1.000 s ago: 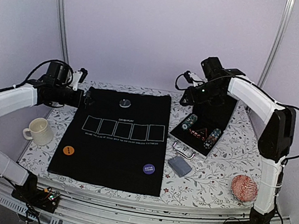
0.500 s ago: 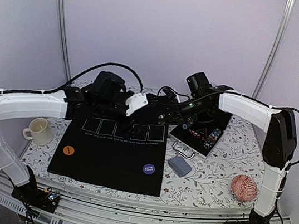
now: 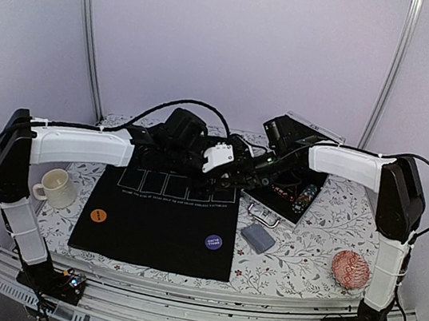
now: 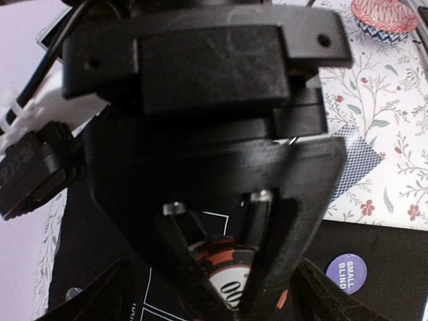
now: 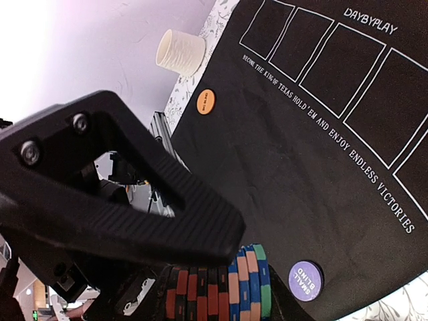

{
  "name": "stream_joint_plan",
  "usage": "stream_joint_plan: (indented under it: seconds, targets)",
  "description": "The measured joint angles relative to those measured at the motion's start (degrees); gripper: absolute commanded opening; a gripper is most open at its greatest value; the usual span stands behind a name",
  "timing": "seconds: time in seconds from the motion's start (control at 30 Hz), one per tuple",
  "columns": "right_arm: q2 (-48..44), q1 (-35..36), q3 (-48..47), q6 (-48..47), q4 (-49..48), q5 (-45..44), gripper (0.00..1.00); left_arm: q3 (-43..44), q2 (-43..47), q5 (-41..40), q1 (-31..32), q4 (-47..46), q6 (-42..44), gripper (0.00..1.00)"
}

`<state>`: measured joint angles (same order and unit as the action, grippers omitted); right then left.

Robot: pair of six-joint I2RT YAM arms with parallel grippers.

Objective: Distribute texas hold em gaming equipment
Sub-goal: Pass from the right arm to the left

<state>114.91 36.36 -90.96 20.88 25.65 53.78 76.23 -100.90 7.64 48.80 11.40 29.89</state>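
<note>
My right gripper (image 3: pixel 243 170) is shut on a short stack of poker chips (image 5: pixel 227 291), black-and-red with blue and green ones at one end. It holds them above the upper right of the black mat (image 3: pixel 157 217). My left gripper (image 3: pixel 226 165) is open and faces it. In the left wrist view its fingers stand wide on either side of the right gripper's jaws and the chip stack (image 4: pixel 231 267). An orange button (image 3: pixel 98 214) and a purple button (image 3: pixel 214 242) lie on the mat. A blue-grey card deck (image 3: pixel 258 238) lies right of it. The silver button is hidden.
An open black chip case (image 3: pixel 280 195) with more chips (image 3: pixel 306 194) stands right of the mat, behind a metal handle (image 3: pixel 263 214). A cream mug (image 3: pixel 55 187) stands at the left. A red patterned bowl stands at the right front.
My left arm swung from the far left across the mat to the right gripper. My right gripper moved from over the chip case to above the mat with chips in it.
</note>
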Motion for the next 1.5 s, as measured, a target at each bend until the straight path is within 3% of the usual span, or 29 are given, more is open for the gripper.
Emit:
stream_joint_plan:
  seconds: [0.07, 0.2, 0.47, 0.53, 0.67, 0.93, 1.23, 1.33, 1.5]
  targets:
    - [0.0, 0.0, 0.35, 0.46, -0.66, 0.52, 0.02, 0.02, -0.04, 0.66, 0.0, -0.04, 0.31, 0.66]
    - [0.0, 0.0, 0.55, 0.96, -1.77, 1.03, 0.02, 0.98, -0.83, 0.33, 0.0, -0.31, 0.61, 0.55]
    - [0.0, 0.02, 0.55, 1.22, -2.84, 1.09, 0.02, 1.42, -2.71, -1.09, 0.0, -0.87, 0.79, 0.55]
    - [0.0, 0.09, 0.55, 1.25, -2.89, 1.18, 0.02, 1.42, -3.04, -1.4, 0.0, -0.92, 0.81, 0.42]
    - [0.02, -0.04, 0.55, 2.67, -3.08, 1.22, 0.02, 1.42, -3.15, -1.79, 0.13, -1.01, 2.1, 0.0]
    - [0.46, 0.02, 0.48, 3.08, -2.82, 1.2, 0.03, 0.04, -2.95, -1.31, 0.11, -2.51, 1.38, 0.0]
    - [0.76, 0.39, -1.03, 1.57, 0.37, 0.22, 0.54, -1.95, -1.84, -1.31, 0.11, -3.54, -1.05, 0.0]
    - [0.76, 0.46, -1.2, 0.07, 0.98, -0.44, 0.61, -3.43, -1.29, -1.79, -0.17, -2.16, -2.86, 0.0]
    - [0.76, 0.28, -1.2, -1.77, 1.62, -1.6, 0.63, -7.06, -0.02, -2.05, -0.52, -0.57, -5.33, 0.0]
